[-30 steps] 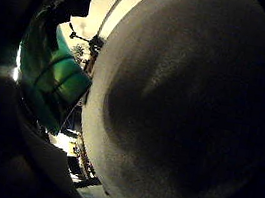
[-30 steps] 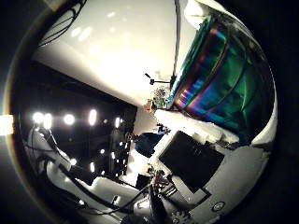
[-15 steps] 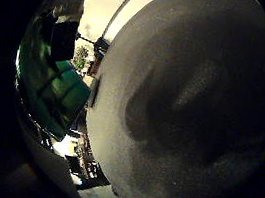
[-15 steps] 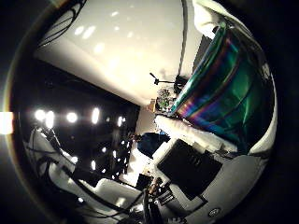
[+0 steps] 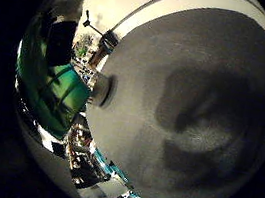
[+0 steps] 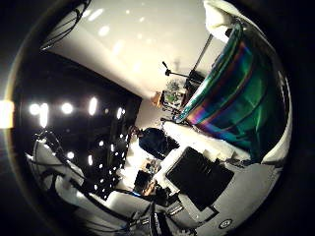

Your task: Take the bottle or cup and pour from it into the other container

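Observation:
A shiny iridescent green cup [image 6: 236, 103] fills much of the thumb side view, pressed close to the palm. White and black parts of my right hand [image 6: 206, 182] lie along its wall, with another white finger part [image 6: 216, 17] at its rim, so the hand is shut on it. In the little finger side view the same cup [image 5: 52, 91] shows as a green reflective wall. Beyond it a small white cylindrical container [image 5: 102, 90] stands on the grey table [image 5: 129, 149]. A dark shadow [image 5: 199, 125] of the hand and cup falls on the table.
The grey table has a pale rim [image 5: 152, 8]. Past its edge are a tripod stand [image 5: 91, 24] and cluttered shelves [image 5: 82, 146]. A dark ceiling with rows of lights [image 6: 64, 108] and a white wall [image 6: 138, 44] appear in the thumb side view.
The whole picture has shifted, so the hand has turned with the cup. The white container has come into sight on the table. The shadow on the table has slid across it.

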Tool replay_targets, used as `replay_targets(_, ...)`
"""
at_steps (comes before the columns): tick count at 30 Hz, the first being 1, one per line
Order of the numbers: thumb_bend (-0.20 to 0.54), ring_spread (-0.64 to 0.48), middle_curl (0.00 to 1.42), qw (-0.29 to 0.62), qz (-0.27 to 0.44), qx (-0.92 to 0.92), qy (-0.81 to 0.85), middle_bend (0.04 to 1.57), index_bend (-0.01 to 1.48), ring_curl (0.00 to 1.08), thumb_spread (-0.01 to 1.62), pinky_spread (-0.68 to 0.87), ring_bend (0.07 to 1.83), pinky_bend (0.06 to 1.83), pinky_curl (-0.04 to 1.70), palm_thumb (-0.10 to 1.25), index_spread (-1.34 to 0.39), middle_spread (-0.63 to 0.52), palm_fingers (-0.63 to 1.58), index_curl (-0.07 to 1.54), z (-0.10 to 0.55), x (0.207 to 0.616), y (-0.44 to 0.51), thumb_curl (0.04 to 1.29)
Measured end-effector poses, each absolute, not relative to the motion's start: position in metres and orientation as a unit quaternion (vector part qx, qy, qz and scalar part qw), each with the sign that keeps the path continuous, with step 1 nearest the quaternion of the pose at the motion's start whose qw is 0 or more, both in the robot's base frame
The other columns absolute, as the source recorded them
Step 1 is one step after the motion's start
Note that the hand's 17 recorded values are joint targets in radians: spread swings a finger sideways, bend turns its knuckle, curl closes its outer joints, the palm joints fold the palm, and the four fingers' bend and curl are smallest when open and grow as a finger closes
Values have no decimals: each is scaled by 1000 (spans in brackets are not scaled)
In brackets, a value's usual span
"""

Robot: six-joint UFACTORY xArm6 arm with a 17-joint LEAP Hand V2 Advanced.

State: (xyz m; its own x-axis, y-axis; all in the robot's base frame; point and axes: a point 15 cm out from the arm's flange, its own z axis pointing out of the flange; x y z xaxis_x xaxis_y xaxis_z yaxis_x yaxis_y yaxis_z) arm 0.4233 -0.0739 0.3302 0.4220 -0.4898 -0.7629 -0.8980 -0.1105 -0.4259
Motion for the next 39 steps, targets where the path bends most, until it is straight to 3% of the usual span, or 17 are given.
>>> replay_targets(19, -26, -255, 1154, 247, 177, -835, 459, 1125, 706, 789, 834, -247, 1520, 1293, 1192, 964, -539, -354, 763, 1152, 375, 413, 97, 592)
replay_targets(39, -25, -261, 1168, 6, -39, -932, 361, 1098, 705, 800, 850, -238, 1476, 1281, 1172, 949, -539, -364, 818, 1145, 397, 428, 242, 572)
